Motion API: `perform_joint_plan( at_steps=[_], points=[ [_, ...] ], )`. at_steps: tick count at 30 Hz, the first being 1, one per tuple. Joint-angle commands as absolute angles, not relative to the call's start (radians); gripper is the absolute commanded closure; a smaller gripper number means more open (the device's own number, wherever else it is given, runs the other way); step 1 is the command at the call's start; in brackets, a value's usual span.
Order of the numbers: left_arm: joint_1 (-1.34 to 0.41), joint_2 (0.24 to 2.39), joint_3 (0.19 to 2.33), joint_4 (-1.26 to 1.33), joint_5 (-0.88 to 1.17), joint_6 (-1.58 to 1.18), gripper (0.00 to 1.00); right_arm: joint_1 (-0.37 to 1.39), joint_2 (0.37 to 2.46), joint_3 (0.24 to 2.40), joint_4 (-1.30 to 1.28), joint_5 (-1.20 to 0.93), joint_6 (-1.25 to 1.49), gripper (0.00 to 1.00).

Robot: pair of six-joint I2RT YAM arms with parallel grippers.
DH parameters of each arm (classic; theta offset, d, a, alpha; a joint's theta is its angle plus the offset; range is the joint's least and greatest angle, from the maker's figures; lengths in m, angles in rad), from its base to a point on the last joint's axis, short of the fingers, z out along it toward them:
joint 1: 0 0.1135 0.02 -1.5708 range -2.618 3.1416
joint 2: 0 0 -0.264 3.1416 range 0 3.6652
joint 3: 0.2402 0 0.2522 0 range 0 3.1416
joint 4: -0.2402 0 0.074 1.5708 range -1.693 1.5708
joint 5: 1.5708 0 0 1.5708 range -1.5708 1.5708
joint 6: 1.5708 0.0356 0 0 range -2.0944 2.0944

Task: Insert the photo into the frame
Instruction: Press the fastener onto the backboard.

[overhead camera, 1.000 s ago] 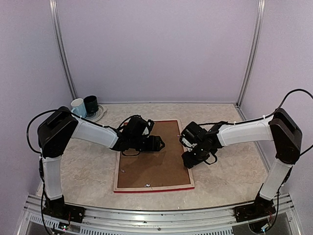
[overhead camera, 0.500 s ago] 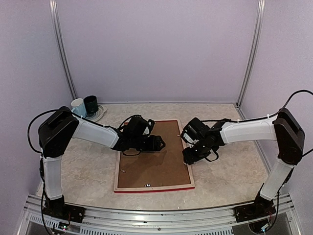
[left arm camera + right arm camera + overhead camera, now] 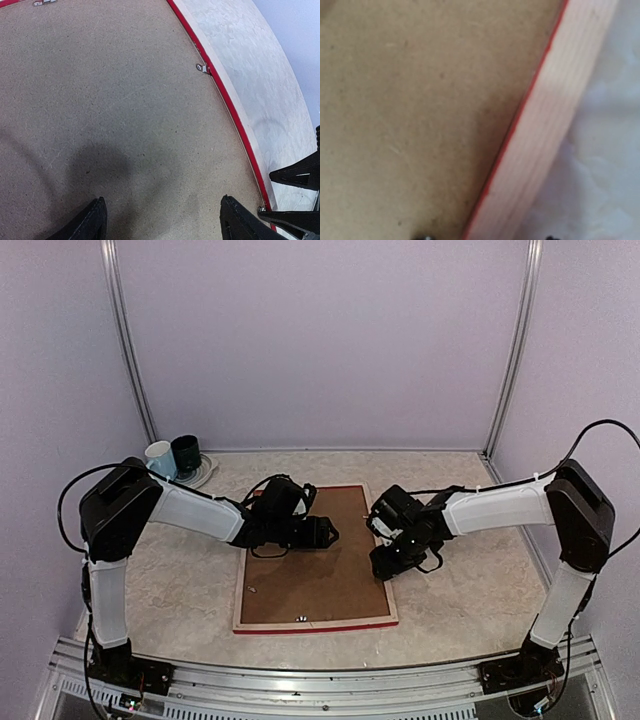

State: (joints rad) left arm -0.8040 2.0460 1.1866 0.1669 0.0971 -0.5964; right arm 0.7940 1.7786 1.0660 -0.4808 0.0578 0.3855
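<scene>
The frame [image 3: 315, 626] is laid face-down on the table [image 3: 180, 580] w/ backing board [image 3: 320, 575] seated in it; photo can't be seen. The left gripper [image 3: 326, 533] is held over the board, fingers apart; right gripper [image 3: 384, 566] is spread at the rt rail. Frame could get skidded if the rail's shoved sideways. A clip [image 3: 202, 67] is resolved by left wrist cam and top.
</scene>
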Motion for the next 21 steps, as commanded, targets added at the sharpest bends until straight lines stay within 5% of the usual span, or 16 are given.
perform_joint_plan(
  at_steps=[1,21],
  points=[
    [-0.811,2.108,1.181,0.080,0.102,-0.601,0.23,0.785,1.818,1.072,-0.499,0.059,0.383,0.45],
    [-0.810,2.109,1.181,0.078,0.101,-0.603,0.23,0.785,1.720,1.160,-0.568,0.079,0.379,0.46]
  ],
)
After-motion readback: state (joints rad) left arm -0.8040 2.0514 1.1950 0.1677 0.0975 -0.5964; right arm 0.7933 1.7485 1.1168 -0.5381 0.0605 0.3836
